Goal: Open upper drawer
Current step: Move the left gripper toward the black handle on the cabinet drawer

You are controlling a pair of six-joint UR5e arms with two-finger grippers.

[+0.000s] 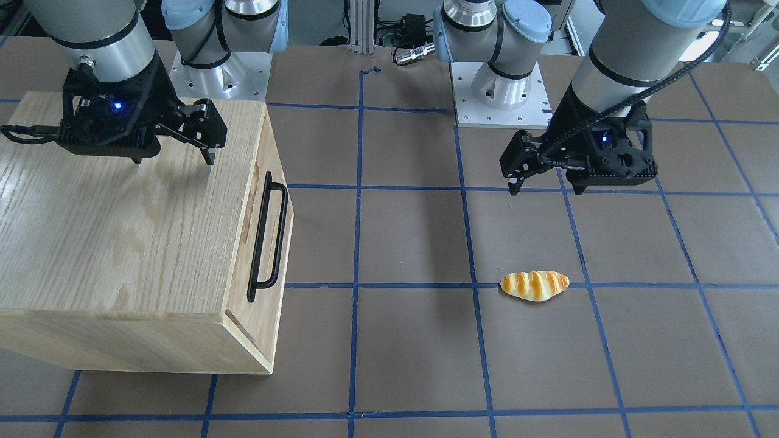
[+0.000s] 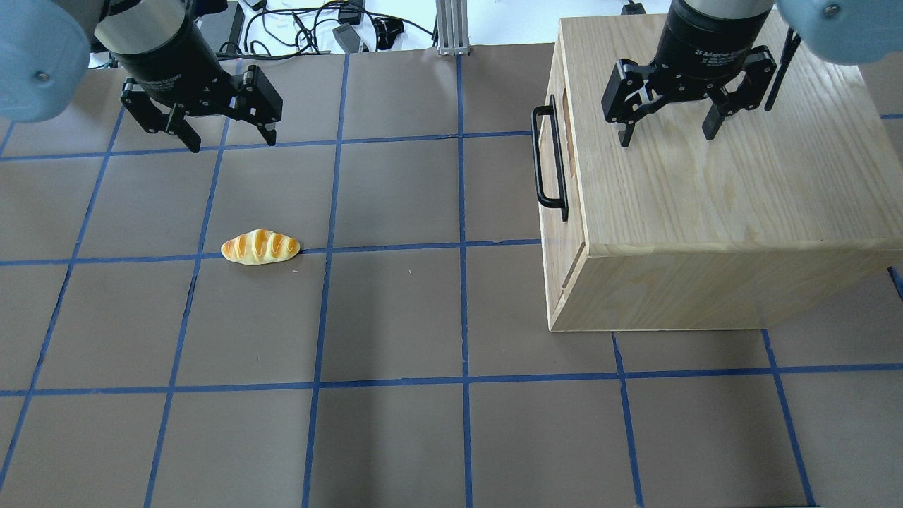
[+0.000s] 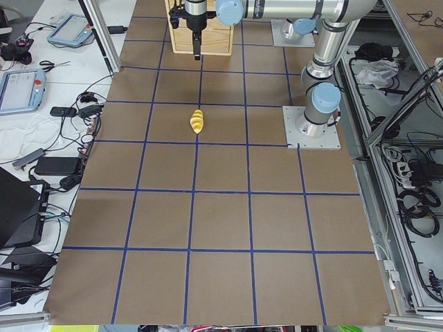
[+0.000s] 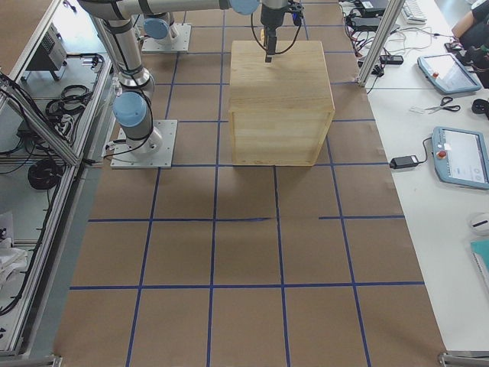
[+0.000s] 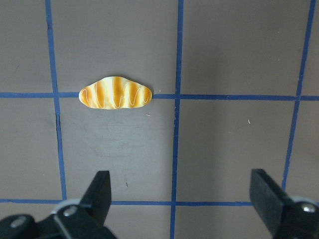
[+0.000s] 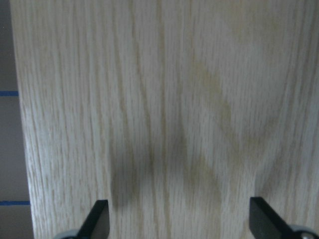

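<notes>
Where any writing can be read, it is the white "2F Adaptive" on the black collar of the right gripper (image 2: 667, 137); the word after it is too small to tell. Seen from overhead, the bread (image 2: 260, 247) lies nearest, at 9 o'clock from the middle of the table (image 2: 395, 317), touching a blue tape line. Beyond it, at 3 o'clock, stands the cabinet (image 2: 741, 212), its front turned toward 9 o'clock. The upper drawer (image 2: 571, 236) sits shut and flush just under the top edge, its black handle (image 2: 537, 159) untouched. Farther back, at 2 o'clock, the right gripper hangs over the cabinet's top near the drawer-side edge, jaws spread wide and holding nothing. At 10 o'clock the left gripper (image 2: 232, 144) hangs over bare table, equally wide and empty, well apart from the cabinet.
</notes>
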